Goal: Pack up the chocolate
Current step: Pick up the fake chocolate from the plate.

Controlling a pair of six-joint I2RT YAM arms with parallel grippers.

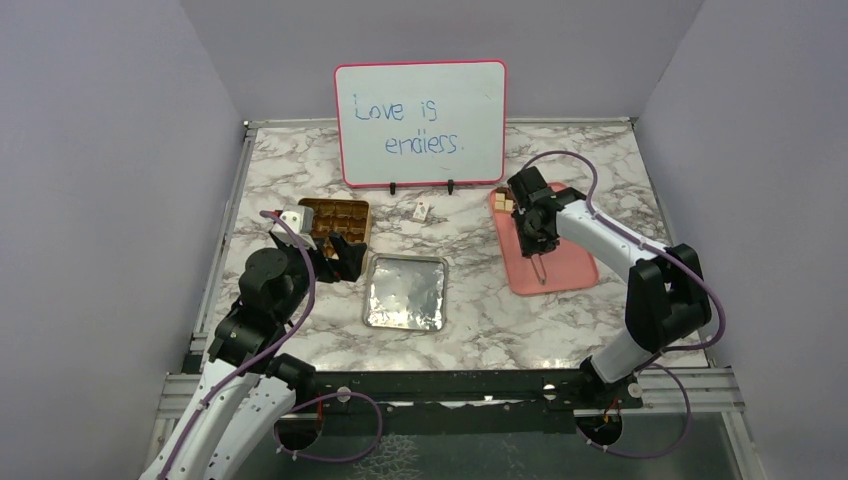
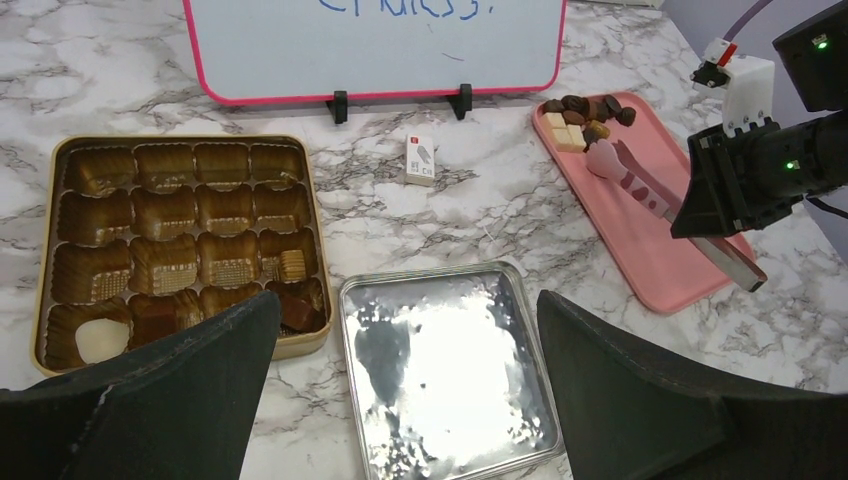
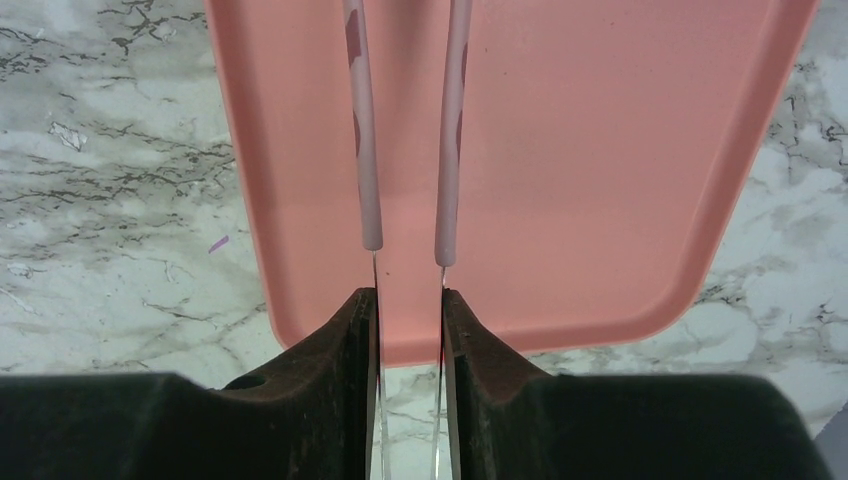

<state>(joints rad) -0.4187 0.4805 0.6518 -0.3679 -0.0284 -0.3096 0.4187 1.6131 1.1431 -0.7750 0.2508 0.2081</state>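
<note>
While the right fingers [image 3: 340,340] clamp the pink tongs [image 3: 367,150] over the pink tray [image 3: 600,150], most chocolate [image 2: 585,110] sits heaped at the tray's far end. A few pieces lie in the gold tin [image 2: 45,250]. The left fingers [image 2: 200,370] are spread wide and empty above the worktop [image 2: 480,210], near the silver lid [image 2: 440,380].

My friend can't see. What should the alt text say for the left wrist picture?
A gold tin of mostly empty cups sits left of a silver lid. Farther right, the right gripper holds pink tongs over a pink tray, tips near a pile of chocolate. A whiteboard stands behind.
</note>
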